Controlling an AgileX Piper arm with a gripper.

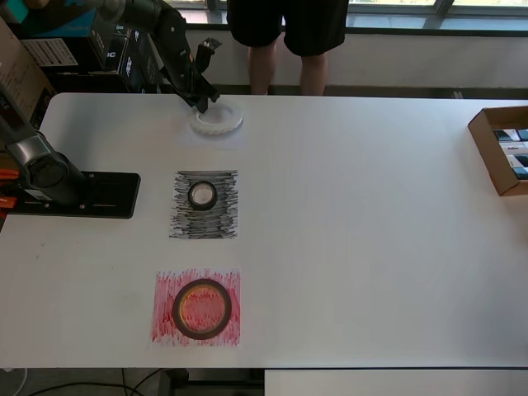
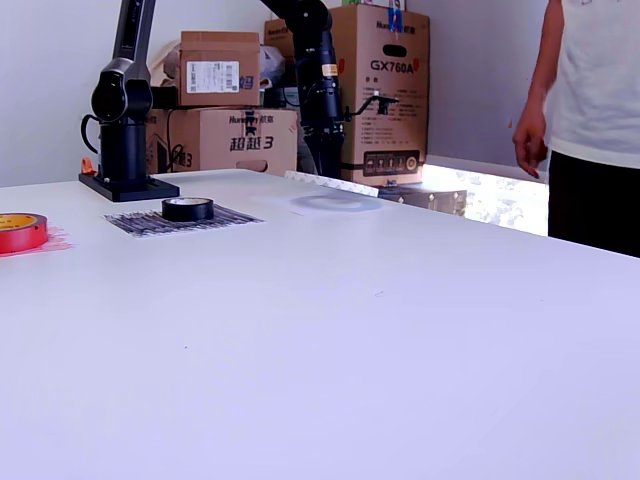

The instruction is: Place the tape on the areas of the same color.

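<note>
The large white translucent roll (image 1: 219, 119) is at the table's far side, with my gripper (image 1: 203, 102) shut on its rim. In the exterior view the roll (image 2: 345, 184) hangs tilted from the gripper (image 2: 324, 172), just over the plain white patch (image 2: 335, 204). Whether its low edge touches the table I cannot tell. The small black roll (image 1: 202, 195) lies on the black scribbled patch (image 1: 205, 223). The reddish-brown roll (image 1: 201, 308) lies on the red scribbled patch (image 1: 165, 309). Both also show at the exterior view's left: the black roll (image 2: 187, 208) and the reddish-brown roll (image 2: 20, 231).
The arm's black base plate (image 1: 91, 195) sits at the overhead view's left. An open cardboard box (image 1: 495, 157) stands at the right edge. A person (image 1: 289, 41) stands behind the table's far edge. Cardboard boxes (image 2: 235, 110) are stacked behind the table.
</note>
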